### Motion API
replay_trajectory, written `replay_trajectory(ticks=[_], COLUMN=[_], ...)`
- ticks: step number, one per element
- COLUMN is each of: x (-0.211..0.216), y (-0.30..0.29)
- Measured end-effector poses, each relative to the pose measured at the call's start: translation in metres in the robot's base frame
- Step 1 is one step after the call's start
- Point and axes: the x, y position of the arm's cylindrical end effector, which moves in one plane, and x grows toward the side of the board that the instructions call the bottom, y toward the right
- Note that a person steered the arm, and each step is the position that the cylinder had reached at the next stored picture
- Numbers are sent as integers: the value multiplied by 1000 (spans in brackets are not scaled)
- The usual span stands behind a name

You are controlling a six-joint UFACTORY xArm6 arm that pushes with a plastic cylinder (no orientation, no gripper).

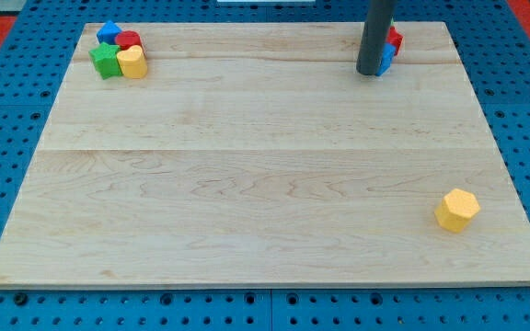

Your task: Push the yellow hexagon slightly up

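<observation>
The yellow hexagon point(457, 210) lies alone on the wooden board point(265, 184) near the view's bottom right. My tip point(370, 72) stands at the view's top right, far above the hexagon and a little to its left. The rod hides part of a red block point(394, 39) and a blue block point(386, 58), which sit just to the right of the tip.
At the view's top left is a tight cluster: a blue block point(109, 32), a red block point(130, 40), a green block point(106, 61) and a yellow block point(132, 62). Around the board lies a blue perforated surface point(7, 92).
</observation>
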Motion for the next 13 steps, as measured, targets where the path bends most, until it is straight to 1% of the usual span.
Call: replay_trajectory(ticks=[1, 3, 4, 5, 6, 7, 8, 9, 10, 11, 13], x=[33, 121, 172, 221, 255, 269, 267, 256, 246, 244, 209], y=[-28, 57, 75, 132, 147, 99, 69, 70, 62, 48, 49])
